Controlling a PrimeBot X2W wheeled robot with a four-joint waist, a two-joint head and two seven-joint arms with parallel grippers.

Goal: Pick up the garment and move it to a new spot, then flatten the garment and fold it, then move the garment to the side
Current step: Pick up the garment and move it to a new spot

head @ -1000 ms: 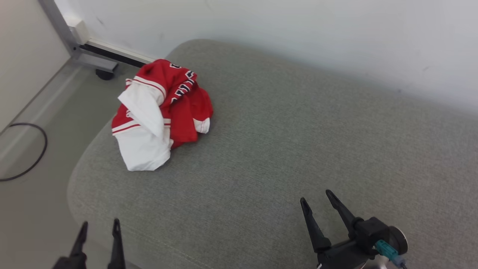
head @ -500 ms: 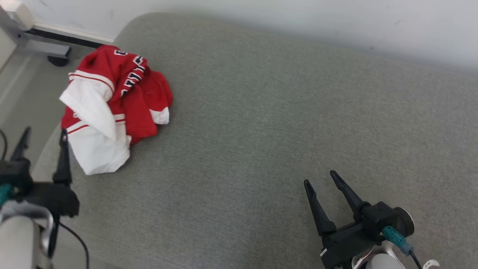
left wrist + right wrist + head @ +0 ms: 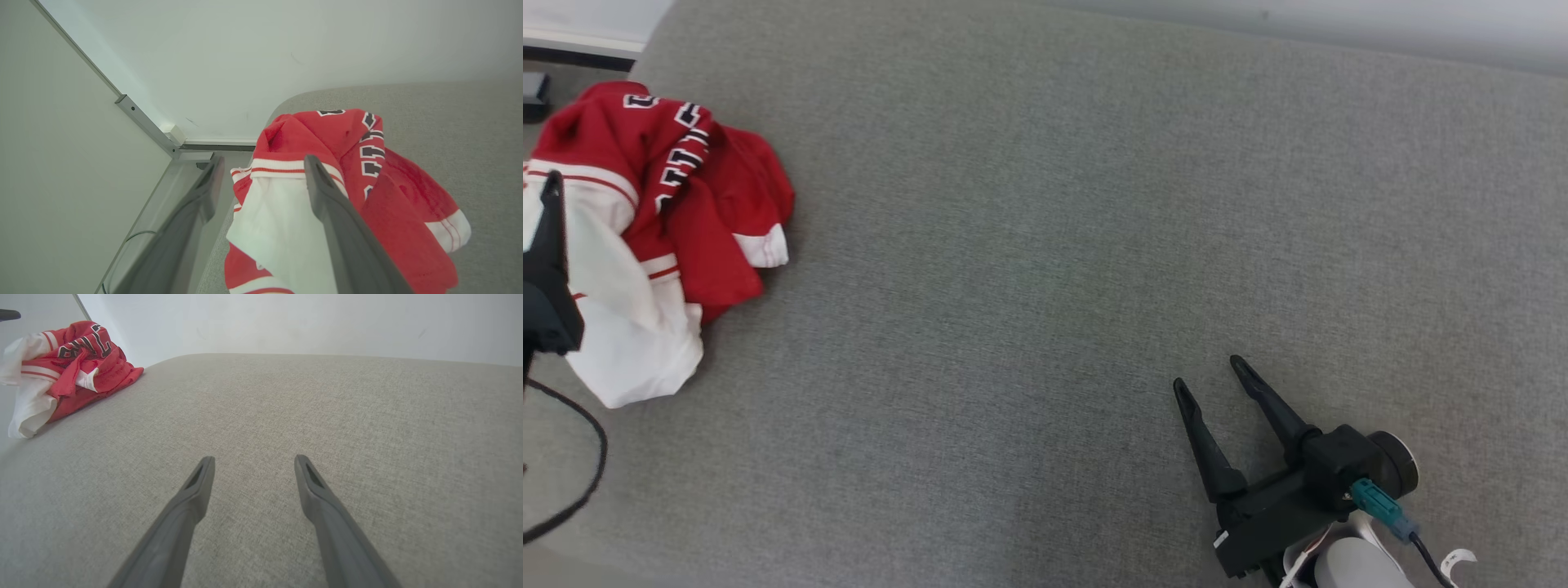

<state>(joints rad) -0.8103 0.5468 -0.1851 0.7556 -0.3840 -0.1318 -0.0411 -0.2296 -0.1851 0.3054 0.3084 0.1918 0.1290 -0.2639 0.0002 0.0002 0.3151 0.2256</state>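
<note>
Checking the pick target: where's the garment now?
In the head view the garment sits crumpled at the grey cushion's far left corner, ahead of the open left gripper and far from the right gripper.

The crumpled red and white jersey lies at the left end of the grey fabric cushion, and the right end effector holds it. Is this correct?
Not quite: the right end effector holds nothing. In the head view it stands open over the bare grey fabric cushion, far from the crumpled red and white jersey at the left end.
</note>
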